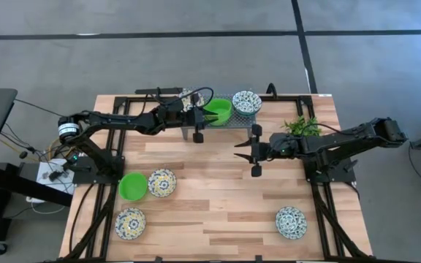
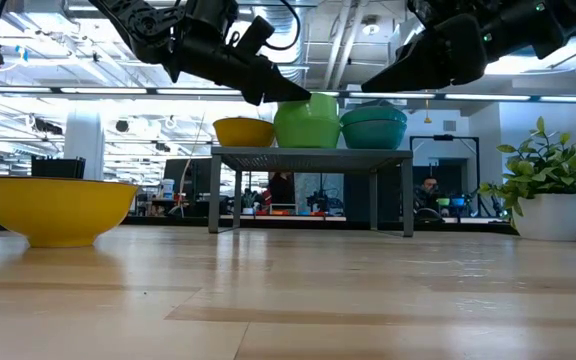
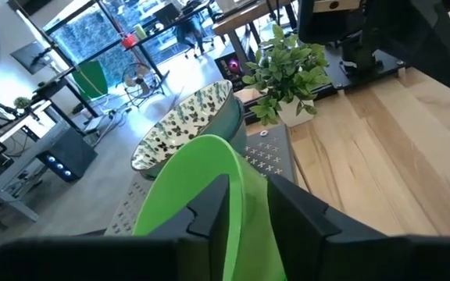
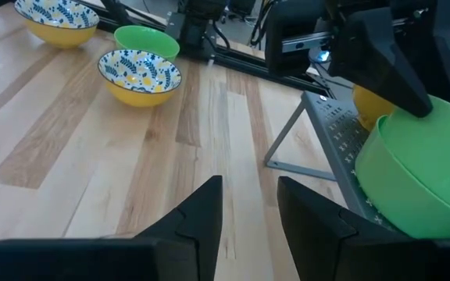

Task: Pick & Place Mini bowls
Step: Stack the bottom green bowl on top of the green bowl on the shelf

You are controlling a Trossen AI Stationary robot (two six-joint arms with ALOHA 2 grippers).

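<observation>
Two dark arms are reaching over the wooden table (image 1: pixel 218 197) from opposite sides. The left arm (image 1: pixel 115 120) is stretching toward the grey metal rack (image 1: pixel 229 121) at the far edge, and the right arm (image 1: pixel 342 140) is hanging beside the potted plant (image 1: pixel 302 126).

On the rack, bowls are sitting in three spots in a row. A green bowl (image 1: pixel 218 111) is in the middle, over another green one and tipped so its opening is facing partly sideways toward the left gripper rather than straight up. Two stacked patterned bowls with teal outsides are standing upright just beside it on the plant's side, mouth up. On the other side a yellow bowl (image 2: pixel 243 131) is sitting upright, largely hidden under the arm in the high view.

Nearer the front, four more bowls are resting mouth up on the table: a green one (image 1: pixel 132 185) touching a patterned yellow one (image 1: pixel 161 183), another patterned one (image 1: pixel 130 223) just in front of them, and a patterned one (image 1: pixel 291 222) well apart at the front right.

The left gripper (image 1: pixel 200 112) is pinching the tipped green bowl's rim, one finger inside and one outside. The right gripper (image 1: pixel 250 151) is hovering above the table just in front of the rack, fingers spread and holding nothing.
</observation>
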